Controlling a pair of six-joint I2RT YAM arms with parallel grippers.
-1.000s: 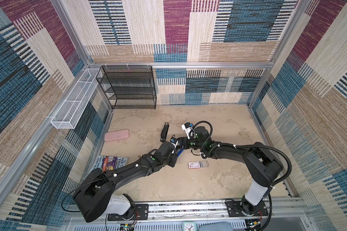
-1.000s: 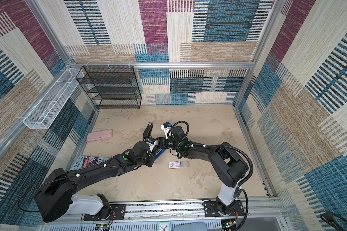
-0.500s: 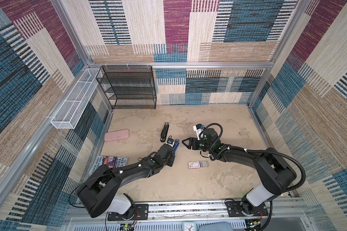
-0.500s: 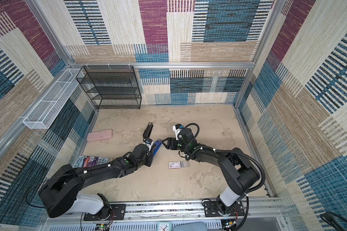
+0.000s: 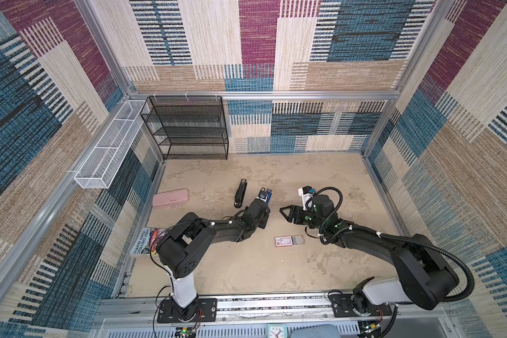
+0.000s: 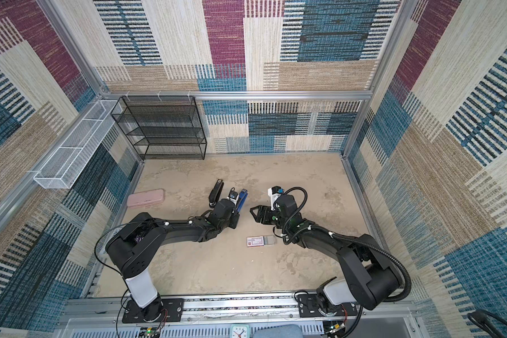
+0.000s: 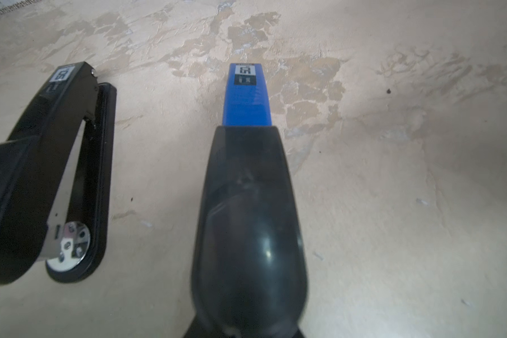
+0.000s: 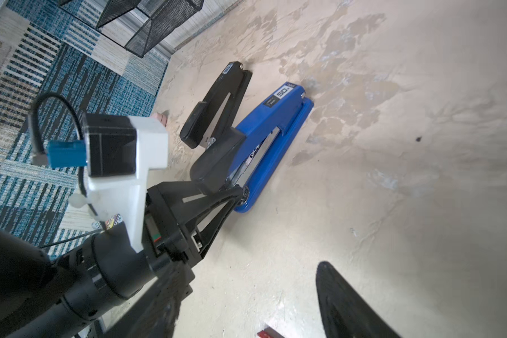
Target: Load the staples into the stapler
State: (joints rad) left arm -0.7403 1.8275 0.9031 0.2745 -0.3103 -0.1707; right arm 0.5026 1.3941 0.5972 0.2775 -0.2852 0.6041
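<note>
You see the blue stapler [image 8: 275, 128] lying on the table [image 8: 392, 175], with the black stapler [image 8: 217, 102] just beside it. The left hand [image 8: 237, 193] pinches the blue one's near end. A black mesh rack [image 8: 158, 26] stands beyond them.

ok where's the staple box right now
In both top views the staple box lies flat on the table, near centre, just below the right gripper.

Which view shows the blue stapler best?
The right wrist view: the blue stapler lies side-on, nearly whole, the left gripper at its black-capped end. The left wrist view shows only its top, foreshortened. In both top views it is small and partly hidden.
</note>
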